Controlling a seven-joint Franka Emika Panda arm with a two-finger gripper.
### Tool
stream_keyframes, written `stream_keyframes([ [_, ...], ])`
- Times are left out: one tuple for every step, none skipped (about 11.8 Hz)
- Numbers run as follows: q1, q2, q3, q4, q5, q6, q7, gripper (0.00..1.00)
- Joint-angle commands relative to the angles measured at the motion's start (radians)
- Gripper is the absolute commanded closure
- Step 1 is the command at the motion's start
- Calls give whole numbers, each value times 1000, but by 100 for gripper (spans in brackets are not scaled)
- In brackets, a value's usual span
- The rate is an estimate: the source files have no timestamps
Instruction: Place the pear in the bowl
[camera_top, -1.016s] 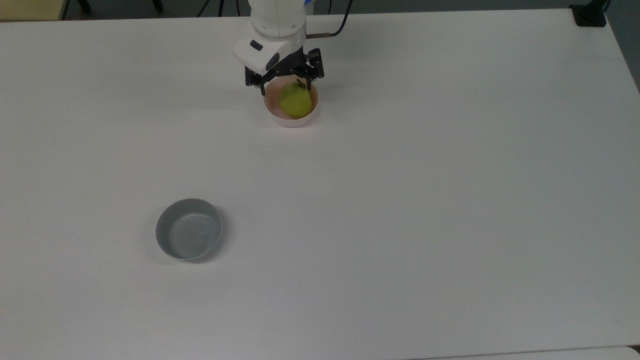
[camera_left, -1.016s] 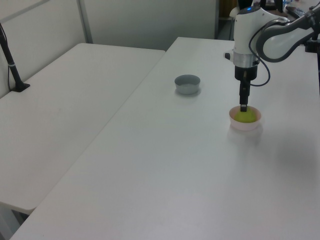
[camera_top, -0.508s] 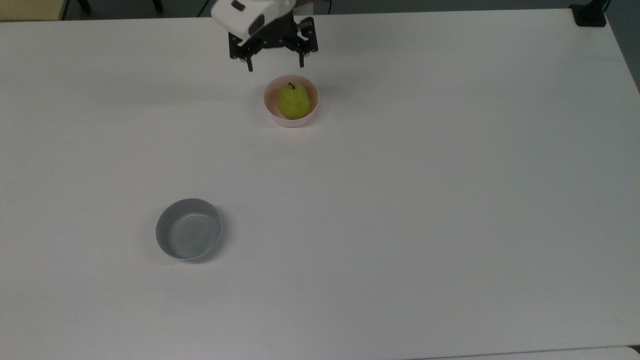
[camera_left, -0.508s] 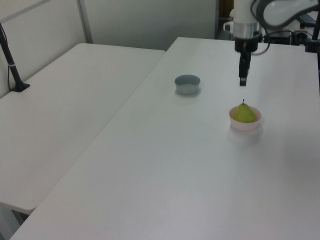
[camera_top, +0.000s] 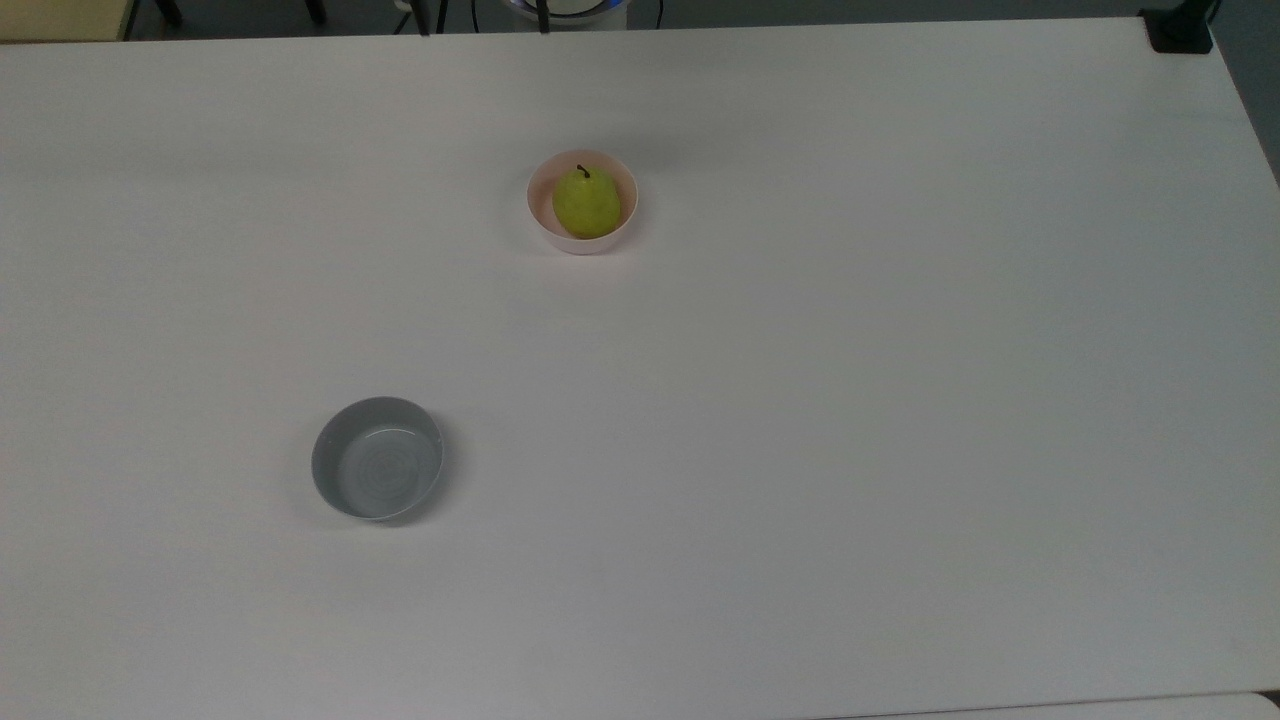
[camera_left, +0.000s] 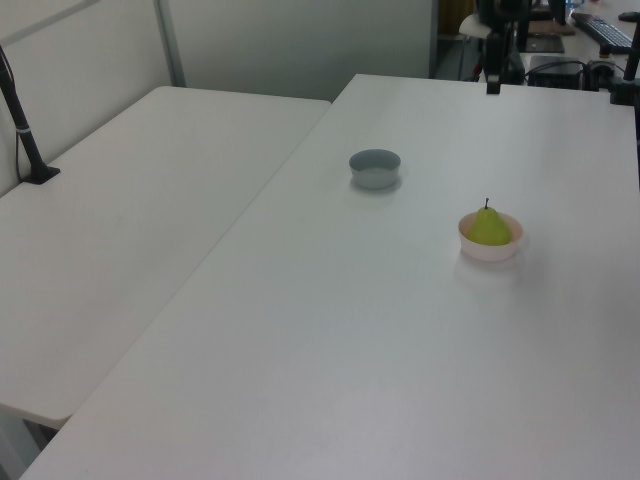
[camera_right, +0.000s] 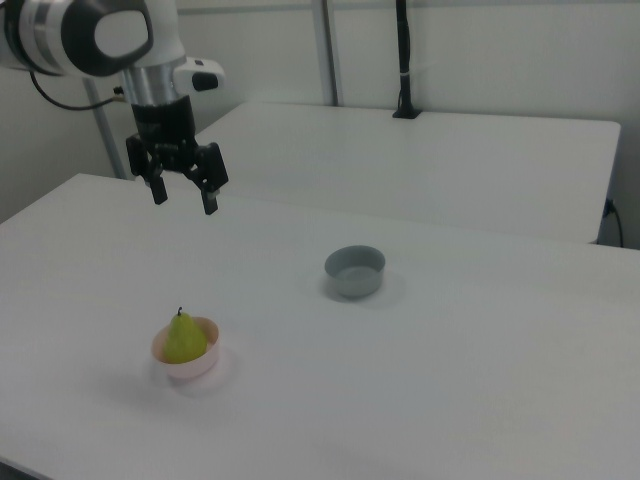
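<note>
The yellow-green pear (camera_top: 586, 203) stands stem up inside the pale pink bowl (camera_top: 541, 222) near the far middle of the white table. The left view shows the pear (camera_left: 489, 227) in the bowl (camera_left: 490, 250) at its right. In the right view the pear (camera_right: 182, 338) and bowl (camera_right: 192, 366) are at the lower left. My gripper (camera_right: 184, 198) hangs high above the bowl, open, with nothing between its fingers. It is well apart from the pear. At the left view's top, the gripper (camera_left: 493, 88) is seen edge-on.
A grey bowl (camera_top: 377, 457) sits empty toward the top view's lower left, well away from the pink one; it also appears as the grey bowl (camera_left: 375, 167) and grey bowl (camera_right: 355, 271). A second white table (camera_left: 150, 200) adjoins, carrying a black pole (camera_right: 403, 60).
The gripper, which was open down around the pear in the bowl, has risen and drawn back out of the top view. The pear stays in the bowl.
</note>
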Motion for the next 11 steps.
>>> stream_keyframes([
  [-37, 22, -7, 78, 29, -59, -6, 0],
  [-51, 26, -8, 93, 29, -8, -13, 0],
  [-56, 31, -13, 91, 29, 62, -38, 0],
  [-48, 48, -26, 88, 27, 128, -57, 0],
  [-42, 51, -31, 87, 26, 130, -53, 0],
  [-42, 49, -33, 87, 27, 127, -53, 0],
  [-42, 51, -33, 87, 27, 127, -53, 0],
  [-42, 51, -31, 87, 26, 127, -53, 0],
  [-42, 49, -33, 85, 26, 127, -51, 0],
  [-41, 51, -33, 85, 26, 127, -49, 0],
  [-41, 49, -31, 85, 26, 127, -54, 0],
])
